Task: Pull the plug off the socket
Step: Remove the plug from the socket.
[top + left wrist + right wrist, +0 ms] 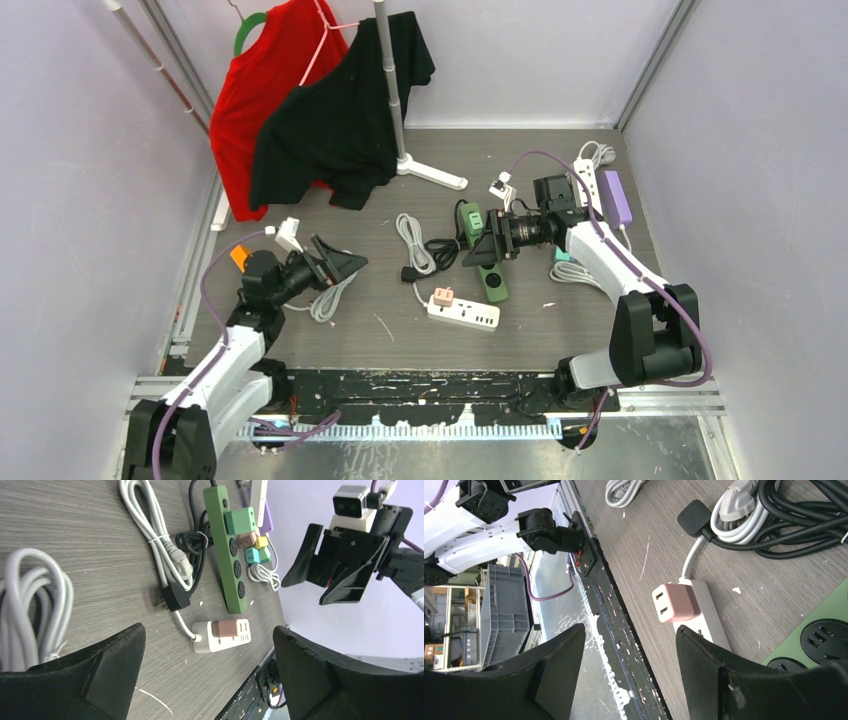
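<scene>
A pink plug [442, 296] sits in the left end of a white power strip [470, 314] near the table's front middle. It shows in the left wrist view [228, 629] on the strip [224, 637] and in the right wrist view [675, 603] on the strip [704, 611]. My left gripper [345, 265] is open and empty, hovering left of the strip. My right gripper [488, 250] is open and empty, hovering above and behind the strip, over a green power strip [487, 265].
The green strip carries a green plug [472, 224]; it also shows in the left wrist view [226, 550]. Coiled white cables [414, 243], a black cable [440, 250] and a white cable bundle [330, 297] lie around. A clothes rack [395, 90] with shirts stands at the back.
</scene>
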### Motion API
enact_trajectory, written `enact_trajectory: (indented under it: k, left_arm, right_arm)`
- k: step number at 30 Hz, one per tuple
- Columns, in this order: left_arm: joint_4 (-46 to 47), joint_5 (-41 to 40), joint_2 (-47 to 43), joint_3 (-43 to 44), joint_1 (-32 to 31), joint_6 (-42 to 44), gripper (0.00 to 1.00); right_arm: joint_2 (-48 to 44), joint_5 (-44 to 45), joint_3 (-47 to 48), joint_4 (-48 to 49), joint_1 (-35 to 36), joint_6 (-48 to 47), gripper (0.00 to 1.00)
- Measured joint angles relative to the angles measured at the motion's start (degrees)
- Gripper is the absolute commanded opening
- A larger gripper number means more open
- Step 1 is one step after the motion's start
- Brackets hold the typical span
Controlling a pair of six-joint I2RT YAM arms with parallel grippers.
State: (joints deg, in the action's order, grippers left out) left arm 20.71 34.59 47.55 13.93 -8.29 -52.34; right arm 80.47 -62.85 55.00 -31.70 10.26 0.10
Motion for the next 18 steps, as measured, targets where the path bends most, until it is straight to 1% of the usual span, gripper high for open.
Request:
enact_trajectory:
  k: [11,18]
  left_arm:
    - [6.4,-0.3,4.3,0.0,-7.7,0.2,0.96]
    - [8.8,-1.1,7.1,-0.1,-11.7,0.4,0.96]
  right_arm:
    - [-0.4,-0.5,0.0,0.0,0.0,-0.2,0.72]
    - [-1.0,-0.5,0.0,0.1,0.0,-0.5,0.72]
